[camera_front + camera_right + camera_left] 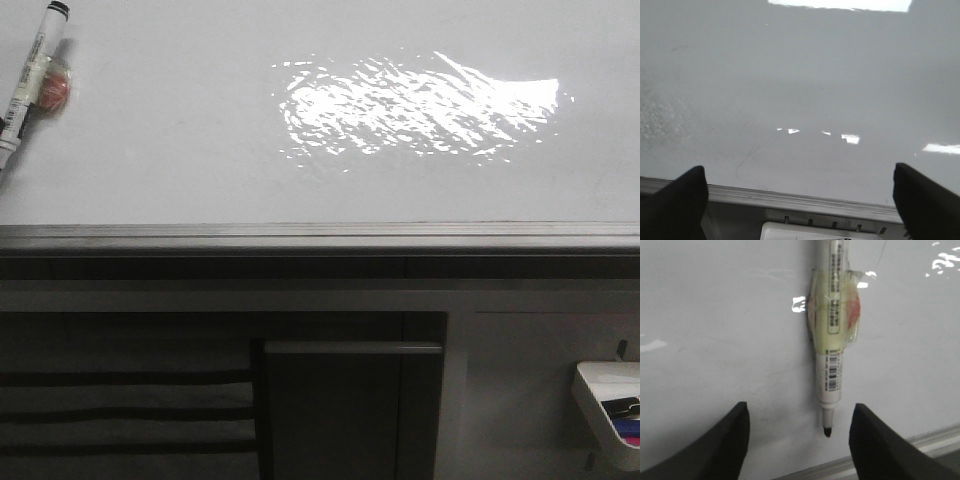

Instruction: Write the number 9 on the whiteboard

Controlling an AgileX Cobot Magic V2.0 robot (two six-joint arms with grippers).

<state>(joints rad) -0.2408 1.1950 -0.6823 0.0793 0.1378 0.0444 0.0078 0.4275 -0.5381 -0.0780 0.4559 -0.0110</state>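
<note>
Closest to me in the left wrist view are the two dark fingers of my left gripper [797,440], spread wide with the marker's tip end between them, and just beyond them the rest of the marker [832,335] lies on the whiteboard [715,340], its uncapped black tip pointing back into the gap between the fingers. A yellowish sleeve with clear tape and a reddish patch is wrapped round the middle of the barrel. In the front view that marker sits at the far left of the board, well away from the wavy glare [420,105] near the middle, and the dark edge rail [320,238] runs along the near side. My right gripper [802,197] is likewise wide open and empty, hanging over the near edge of the board with a white tray [830,232] just showing below the rail. No number 9 is on the board that I can see; only faint smudges show in the right wrist view. So I judge I am at the very first step, fetching the pen. Next I need to bring the left fingers forward round the taped sleeve and close squarely, keeping the tip free.
</note>
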